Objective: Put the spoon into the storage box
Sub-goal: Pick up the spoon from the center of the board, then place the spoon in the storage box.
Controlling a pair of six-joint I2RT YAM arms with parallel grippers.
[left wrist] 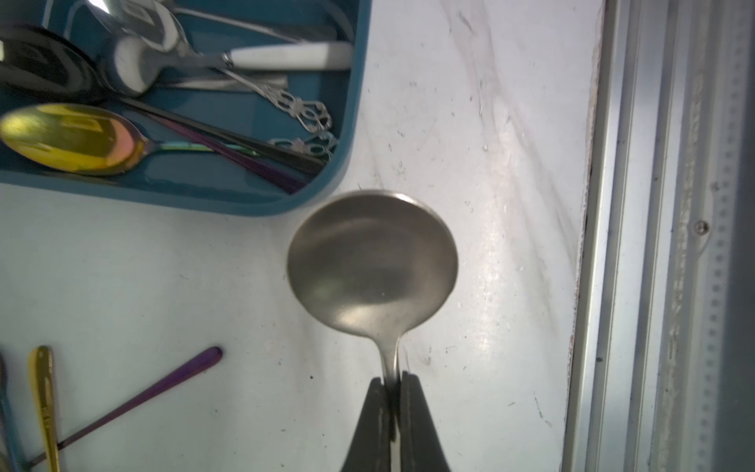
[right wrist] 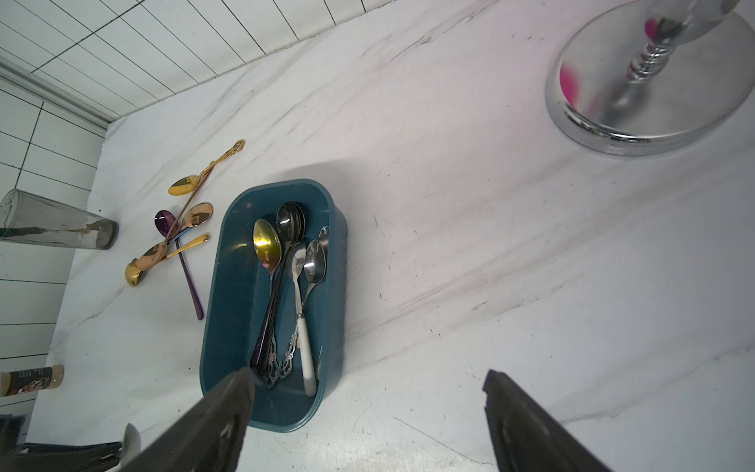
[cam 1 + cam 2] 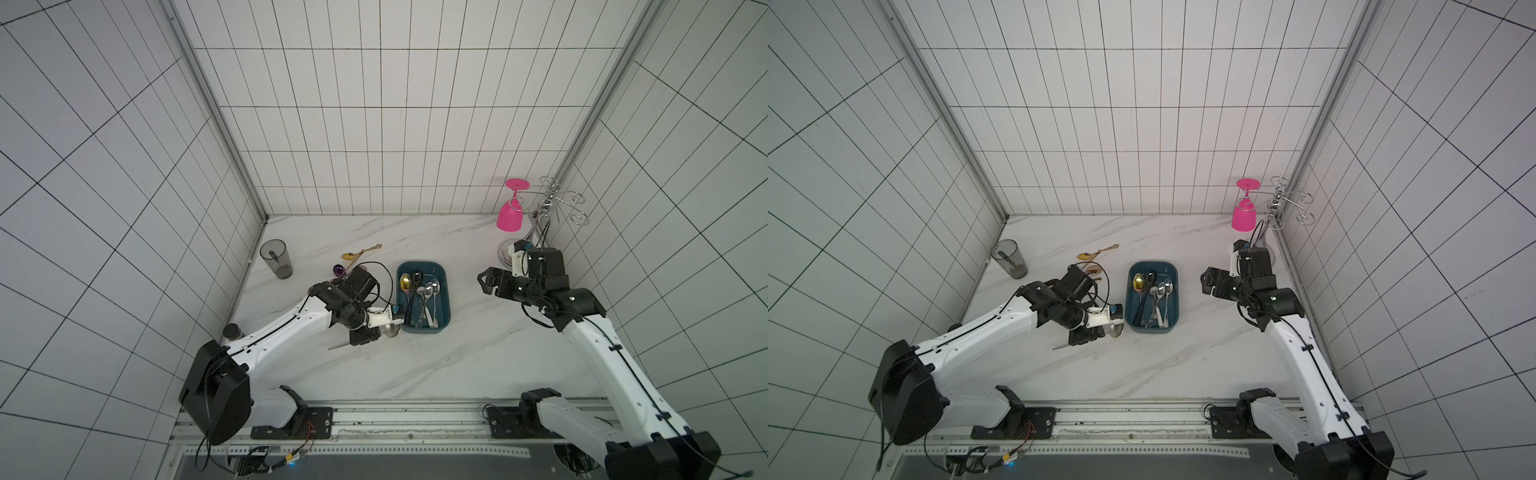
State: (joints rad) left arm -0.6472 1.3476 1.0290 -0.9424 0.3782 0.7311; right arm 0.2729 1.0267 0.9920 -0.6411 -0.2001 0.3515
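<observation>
A matte silver spoon [image 1: 371,261] with a round bowl is pinched by its neck in my left gripper [image 1: 393,378], which is shut on it. In both top views the spoon's bowl [image 3: 392,330] [image 3: 1115,329] lies just outside the near left corner of the storage box [image 3: 424,331] [image 3: 1152,330]. The box is a dark teal tub [image 2: 237,294] with several spoons lying inside. My right gripper [image 2: 367,378] stands open and empty to the right of the box [image 3: 486,282].
Several loose gold and purple spoons [image 3: 359,253] [image 2: 184,229] lie left of the box. A smoky cup [image 3: 276,258] stands by the left wall, with a small dark jar [image 3: 232,331] nearer. At back right a pink glass [image 3: 510,212] hangs on a chrome rack [image 3: 548,203].
</observation>
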